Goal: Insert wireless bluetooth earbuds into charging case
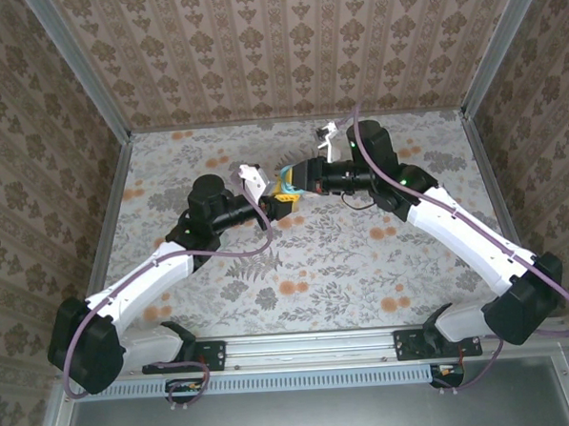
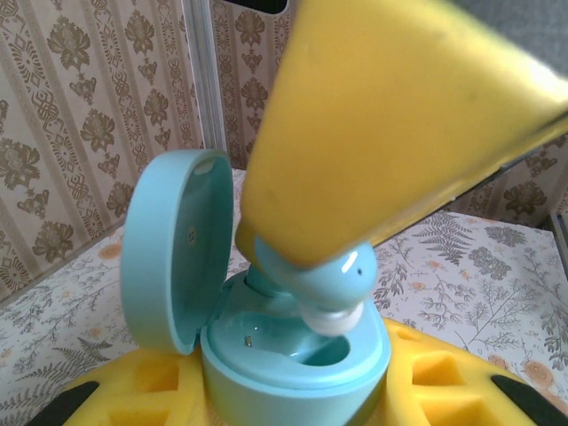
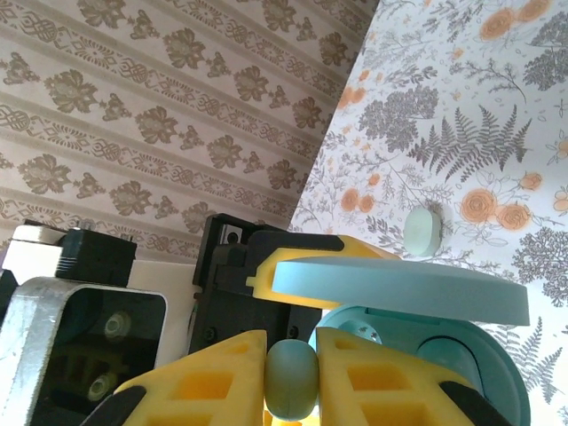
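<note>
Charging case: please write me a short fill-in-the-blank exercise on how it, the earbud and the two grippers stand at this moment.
1. The charging case has its lid hinged ____.
2. The yellow fingers on either side of the case's base belong to the ____ arm.
3. The earbud pinched by the right gripper is teal with a ____ tip, which points down at the case's base.

Missing words: open; left; white

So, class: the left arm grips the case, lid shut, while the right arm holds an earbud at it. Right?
No: the lid of the case stands open, as the left wrist view shows. The earbud and grips are right.
</note>
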`<state>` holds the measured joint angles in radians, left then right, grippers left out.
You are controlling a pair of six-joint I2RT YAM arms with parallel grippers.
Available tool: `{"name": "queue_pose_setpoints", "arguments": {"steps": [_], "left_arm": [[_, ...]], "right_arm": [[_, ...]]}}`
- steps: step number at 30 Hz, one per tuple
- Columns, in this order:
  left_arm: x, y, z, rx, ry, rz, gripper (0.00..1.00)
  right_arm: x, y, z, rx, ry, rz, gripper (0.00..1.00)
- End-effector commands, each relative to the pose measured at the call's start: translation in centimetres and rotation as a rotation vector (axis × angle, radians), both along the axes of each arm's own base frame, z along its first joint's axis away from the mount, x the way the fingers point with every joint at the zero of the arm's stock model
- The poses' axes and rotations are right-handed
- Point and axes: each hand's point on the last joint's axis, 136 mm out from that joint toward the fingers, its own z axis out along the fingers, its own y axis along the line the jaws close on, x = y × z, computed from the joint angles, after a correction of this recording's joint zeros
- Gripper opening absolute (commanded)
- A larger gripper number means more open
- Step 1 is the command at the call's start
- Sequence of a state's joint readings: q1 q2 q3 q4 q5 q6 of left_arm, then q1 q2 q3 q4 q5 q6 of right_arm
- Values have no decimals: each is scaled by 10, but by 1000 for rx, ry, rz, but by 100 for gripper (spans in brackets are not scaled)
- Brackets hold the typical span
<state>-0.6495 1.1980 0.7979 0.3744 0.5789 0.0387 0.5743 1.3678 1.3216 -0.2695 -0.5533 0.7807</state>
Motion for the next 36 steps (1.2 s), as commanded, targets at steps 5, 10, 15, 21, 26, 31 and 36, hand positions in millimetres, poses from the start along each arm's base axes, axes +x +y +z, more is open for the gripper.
{"name": "queue_pose_setpoints", "arguments": {"steps": [5,10,15,21,26,31,36], "left_arm": [[-4,-2,26,-56,-64,-16,26],[-4,-2,28,-62,-67,-17,26],[-6,-2,32,-71,-72,-21,26],[-7,-2,34,-76,-76,-23,26],[-7,-2,35,-79,-74,-25,26],[-5,-2,35,-85,-70,-14,26],[-4,-1,35,-85,-73,-8,26]], "right_arm": [[-2,7,5,-8,-14,18,21],[0,4,-2,-41,-5,-4,22],[6,-4,-10,-87,-3,-54,22],[9,-1,-15,-112,6,-56,25],[8,2,-11,-98,2,-43,23],[5,8,-6,-68,5,-15,22],[2,12,-3,-49,11,6,23]]}}
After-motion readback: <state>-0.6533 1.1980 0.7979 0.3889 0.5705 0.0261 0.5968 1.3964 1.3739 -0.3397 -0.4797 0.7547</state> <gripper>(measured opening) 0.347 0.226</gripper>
